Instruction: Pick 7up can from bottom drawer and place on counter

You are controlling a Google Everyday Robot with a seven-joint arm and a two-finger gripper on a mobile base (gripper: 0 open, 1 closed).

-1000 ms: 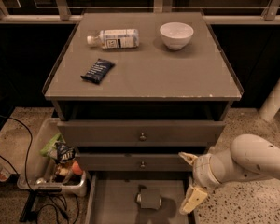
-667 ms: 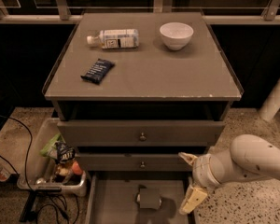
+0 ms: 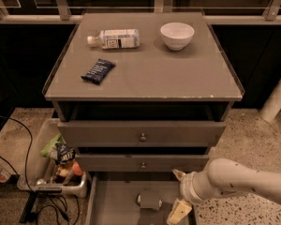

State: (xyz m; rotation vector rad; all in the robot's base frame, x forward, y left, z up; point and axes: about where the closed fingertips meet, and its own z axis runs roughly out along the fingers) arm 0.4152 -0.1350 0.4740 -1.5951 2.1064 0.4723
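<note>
The 7up can (image 3: 149,200) lies on its side on the floor of the open bottom drawer (image 3: 111,206), near the middle. My gripper (image 3: 177,194) hangs over the drawer's right part, just right of the can and apart from it. Its two cream fingers (image 3: 179,212) are spread open with nothing between them. The counter (image 3: 154,74) is the grey cabinet top above.
On the counter lie a clear plastic bottle (image 3: 114,38), a white bowl (image 3: 177,35) and a dark snack packet (image 3: 98,71). Two knobbed drawers (image 3: 143,137) sit slightly pulled out above the bottom one. A bin of clutter (image 3: 56,165) and cables stand at the left.
</note>
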